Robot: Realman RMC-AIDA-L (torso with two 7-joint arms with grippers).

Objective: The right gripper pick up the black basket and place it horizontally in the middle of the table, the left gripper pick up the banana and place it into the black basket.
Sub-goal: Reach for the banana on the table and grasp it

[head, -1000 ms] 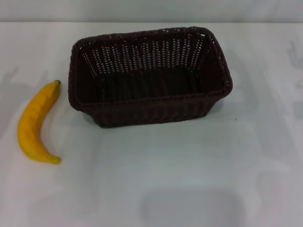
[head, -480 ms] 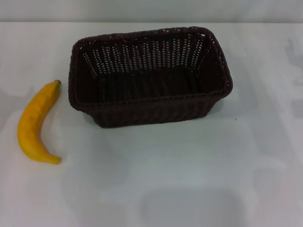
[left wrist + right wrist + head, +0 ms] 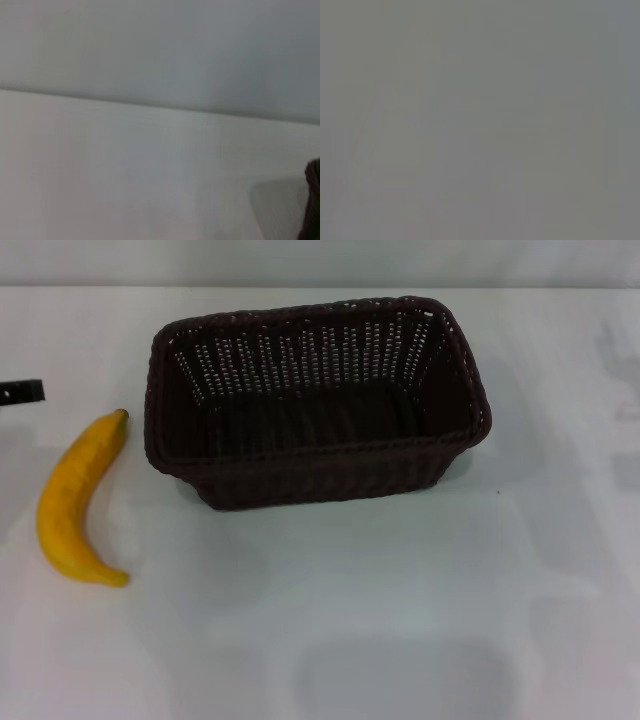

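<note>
The black basket (image 3: 318,400) sits upright on the white table (image 3: 400,580), long side across; the banana (image 3: 76,502) lies just left of the basket, untouched; the left gripper (image 3: 22,392) shows only a black tip, farther left of the basket, above the banana's stem, its opening impossible to tell.

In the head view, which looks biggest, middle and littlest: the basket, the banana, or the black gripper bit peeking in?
1. black basket, by far the largest.
2. banana.
3. left gripper, only a small piece shows at the edge, so its full size is unknown.

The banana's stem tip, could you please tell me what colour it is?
Dark, nearly black, against the yellow banana; it shows best in the head view.
</note>
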